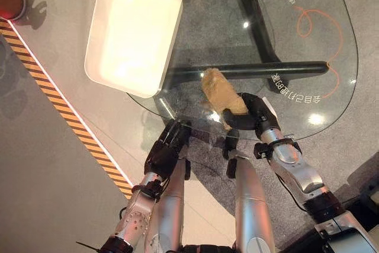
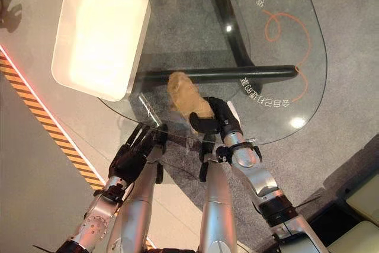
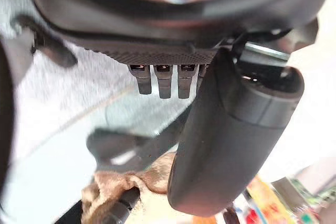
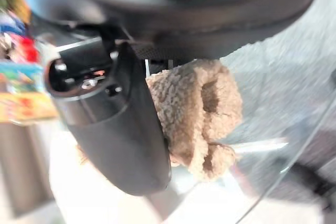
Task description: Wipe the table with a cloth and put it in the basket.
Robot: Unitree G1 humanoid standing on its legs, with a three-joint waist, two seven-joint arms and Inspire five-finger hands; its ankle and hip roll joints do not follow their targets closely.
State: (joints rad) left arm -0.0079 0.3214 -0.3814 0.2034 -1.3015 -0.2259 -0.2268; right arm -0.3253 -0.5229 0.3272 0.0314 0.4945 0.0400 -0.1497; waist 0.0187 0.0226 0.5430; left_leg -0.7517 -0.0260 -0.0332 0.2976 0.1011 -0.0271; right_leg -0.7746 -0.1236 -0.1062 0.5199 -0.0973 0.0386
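Tan fleecy cloth, bunched, at centre of frame.
Right hand grasps it above the glass table; left hand relaxed, lower left.

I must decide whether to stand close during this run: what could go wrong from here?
1. The right hand hovers near the glass table edge with a bunched cloth; a stroke toward the robot might run off the edge.
2. The white basket overhangs the table's rim; a nudge while dropping the cloth in might tip it.
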